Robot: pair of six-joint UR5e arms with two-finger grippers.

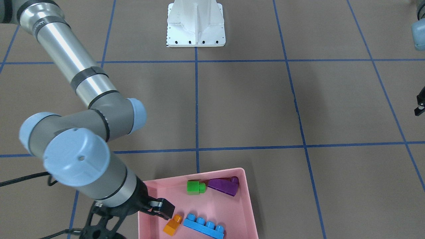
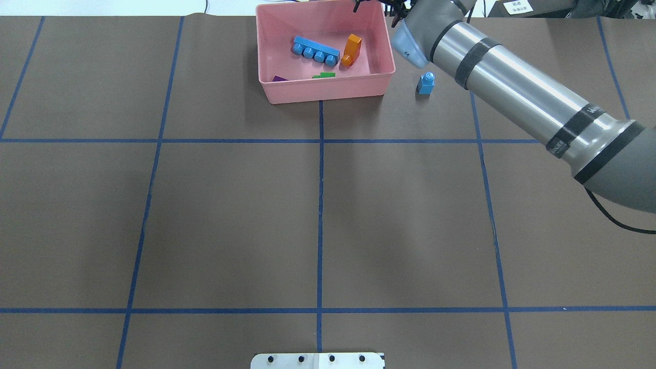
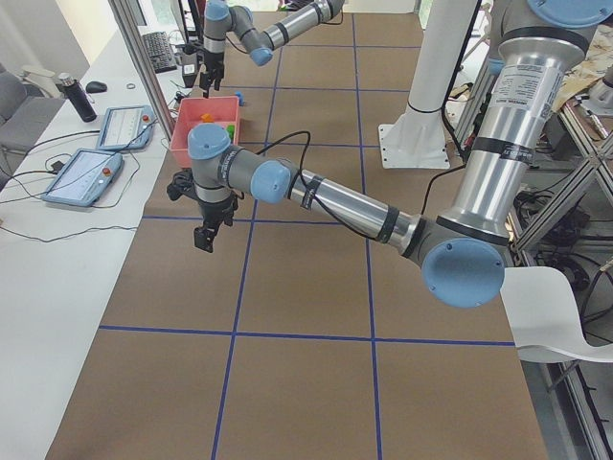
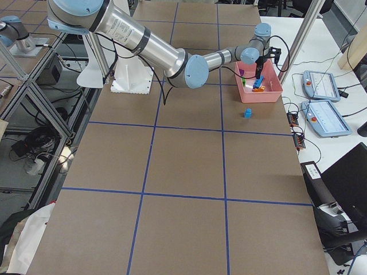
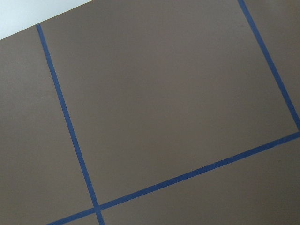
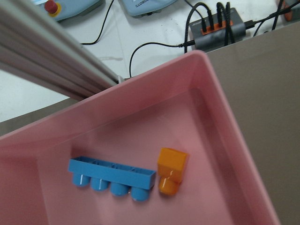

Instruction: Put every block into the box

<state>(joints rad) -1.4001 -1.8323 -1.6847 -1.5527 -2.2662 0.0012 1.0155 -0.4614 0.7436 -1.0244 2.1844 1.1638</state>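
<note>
The pink box sits at the table's far edge and also shows in the overhead view. Inside lie the orange block, the long blue block, the green block and the purple sloped block. The right wrist view shows the orange block beside the long blue one. The small blue block stands on the table to the right of the box. My right gripper hovers over the box's corner, open and empty. My left gripper hangs over bare table, and it is open and empty.
The white metal pedestal stands at the robot's side of the table. Tablets and cables lie on the white bench beyond the box. The brown mat with blue tape lines fills the left wrist view.
</note>
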